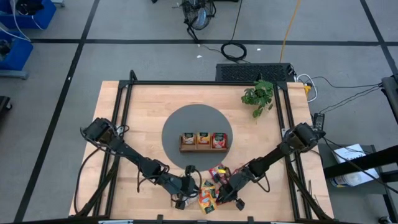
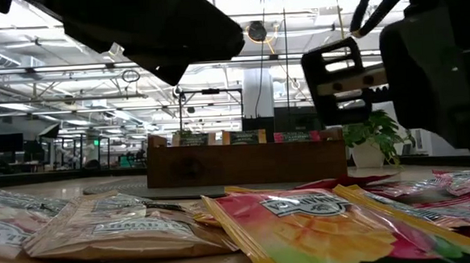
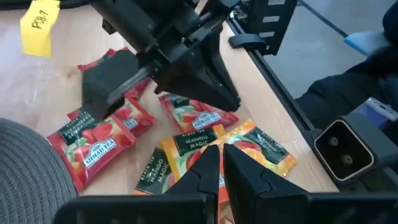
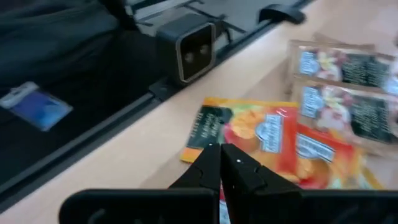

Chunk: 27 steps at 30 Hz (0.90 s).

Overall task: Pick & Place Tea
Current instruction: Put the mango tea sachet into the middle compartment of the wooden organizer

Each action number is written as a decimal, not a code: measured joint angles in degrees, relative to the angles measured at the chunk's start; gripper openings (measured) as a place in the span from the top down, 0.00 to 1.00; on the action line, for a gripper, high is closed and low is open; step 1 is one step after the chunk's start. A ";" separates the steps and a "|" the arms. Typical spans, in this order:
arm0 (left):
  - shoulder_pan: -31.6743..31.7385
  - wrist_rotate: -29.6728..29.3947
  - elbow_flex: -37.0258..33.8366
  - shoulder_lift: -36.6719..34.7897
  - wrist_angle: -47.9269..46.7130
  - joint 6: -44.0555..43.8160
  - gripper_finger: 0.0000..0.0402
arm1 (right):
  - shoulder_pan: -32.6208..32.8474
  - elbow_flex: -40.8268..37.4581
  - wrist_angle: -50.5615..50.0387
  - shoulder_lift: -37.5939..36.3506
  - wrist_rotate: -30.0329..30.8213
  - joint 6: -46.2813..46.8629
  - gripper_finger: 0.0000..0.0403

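Wooden table (image 1: 149,112), tea sachets (image 1: 210,191) beneath both pincers, left pincer (image 3: 219,155) together, right pincer (image 4: 221,157) together

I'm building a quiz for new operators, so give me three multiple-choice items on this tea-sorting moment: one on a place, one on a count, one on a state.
1. Where does the wooden tray stand?
A. On the round grey mat
B. Beside the plant
C. At the table's near edge

2. How many compartments of the tray hold tea?
A. One
B. Two
C. Three

3. How do the right gripper fingers stand?
A. Wide open
B. Shut
C. Out of view

Answers:
1 A: the high view shows the tray in the middle of the mat.
2 C: three sachet fronts show side by side in it.
3 B: the right wrist view shows the fingertips together above the loose sachets.
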 joint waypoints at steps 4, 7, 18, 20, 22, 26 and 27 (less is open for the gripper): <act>0.26 0.05 0.00 -0.01 -0.52 -0.32 0.94 | -0.50 3.09 -1.31 2.72 -2.21 -0.55 1.00; 0.31 0.05 0.00 -0.02 -0.63 -0.33 0.94 | -1.18 5.29 -2.56 4.69 -5.22 0.37 1.00; -0.16 0.09 0.00 -0.02 -0.45 -1.38 0.94 | -5.01 6.84 -8.13 6.52 1.78 5.99 1.00; -0.46 0.09 0.00 -0.02 -0.45 -1.38 0.94 | -5.79 6.91 -9.85 6.54 4.38 7.21 1.00; -0.71 0.12 0.00 -0.04 -0.45 -1.38 0.94 | -6.29 6.91 -10.54 6.31 5.47 7.94 1.00; -0.93 0.16 0.00 0.10 -1.25 -1.34 0.94 | -6.51 6.84 -11.93 5.43 5.60 7.97 1.00; -0.88 0.14 0.00 0.39 -1.47 -1.42 0.94 | -6.39 6.81 -12.51 4.98 5.64 7.74 1.00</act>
